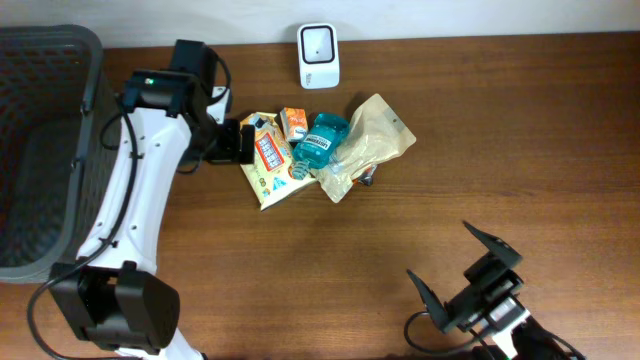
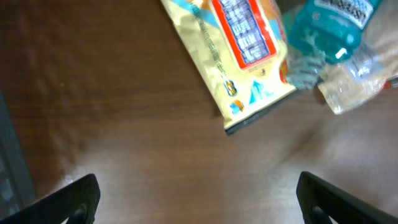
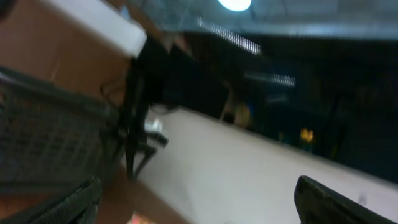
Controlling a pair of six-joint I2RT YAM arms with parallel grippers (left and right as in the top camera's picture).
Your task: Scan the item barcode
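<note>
Five-item pile: a yellow snack bag (image 1: 268,160), orange box (image 1: 294,122), teal bottle (image 1: 320,142), tan pouch (image 1: 372,142) and small dark item lay bunched mid-worktop (image 1: 500,130), at 6 o'clock from the scanner (image 1: 318,55).
Left tool (image 1: 243,142): jaws spread wide, holding nothing, just beside the bag's 9 o'clock edge.
Bag axis: ran roughly 11 to 5 o'clock in the overhead view, so its long side faced the left tool.
Right tool (image 1: 455,268): also gaping and empty, well apart at the pile's 5 o'clock.
Nearer arm: the left, plainly.
Barcode: probably on a hidden face, as no view showed it.
</note>
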